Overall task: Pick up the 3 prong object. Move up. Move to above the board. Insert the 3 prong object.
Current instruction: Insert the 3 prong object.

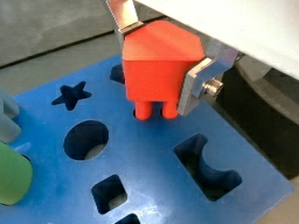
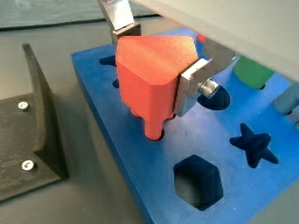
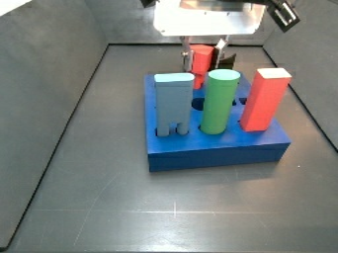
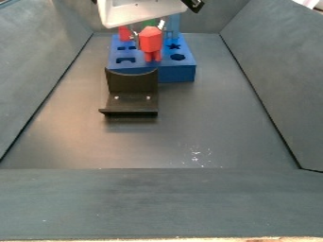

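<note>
My gripper point(image 1: 163, 59) is shut on the 3 prong object point(image 1: 158, 66), a red piece with a blocky top and short prongs pointing down. One silver finger point(image 1: 197, 83) presses each side of it, as seen in both wrist views. The piece point(image 2: 146, 83) hangs upright over the blue board point(image 1: 146, 162), its prong tips at or just above the board's top; I cannot tell whether they touch. In a side view the piece point(image 3: 201, 59) is at the board's point(image 3: 218, 148) far edge under the gripper point(image 3: 205, 44). Another side view shows the piece point(image 4: 150, 43) over the board point(image 4: 177, 64).
On the board stand a grey-blue block point(image 3: 172, 104), a green cylinder point(image 3: 220, 99) and a tall red block point(image 3: 268, 99). Star point(image 1: 73, 94), round point(image 1: 86, 140) and other shaped holes lie open in its top. The dark fixture point(image 4: 130, 93) sits beside the board.
</note>
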You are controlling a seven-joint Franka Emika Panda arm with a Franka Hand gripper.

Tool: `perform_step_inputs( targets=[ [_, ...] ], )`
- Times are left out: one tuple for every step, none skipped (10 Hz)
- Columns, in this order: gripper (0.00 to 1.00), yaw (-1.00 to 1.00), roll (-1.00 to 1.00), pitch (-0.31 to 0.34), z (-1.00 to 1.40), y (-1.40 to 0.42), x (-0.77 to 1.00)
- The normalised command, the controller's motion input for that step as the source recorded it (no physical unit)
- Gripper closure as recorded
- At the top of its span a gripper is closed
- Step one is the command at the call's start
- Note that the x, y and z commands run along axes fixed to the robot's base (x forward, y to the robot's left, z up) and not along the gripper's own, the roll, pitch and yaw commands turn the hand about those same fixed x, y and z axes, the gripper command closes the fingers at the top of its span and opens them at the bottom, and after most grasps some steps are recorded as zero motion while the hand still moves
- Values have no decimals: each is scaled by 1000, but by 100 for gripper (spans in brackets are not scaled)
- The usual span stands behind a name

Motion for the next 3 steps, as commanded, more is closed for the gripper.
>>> perform_step_inputs(
  targets=[
    [100,0,99,0,-406,-89,9],
    [100,-54,0,20,0,40,17],
    [100,0,0,0,0,0,0]
  ],
)
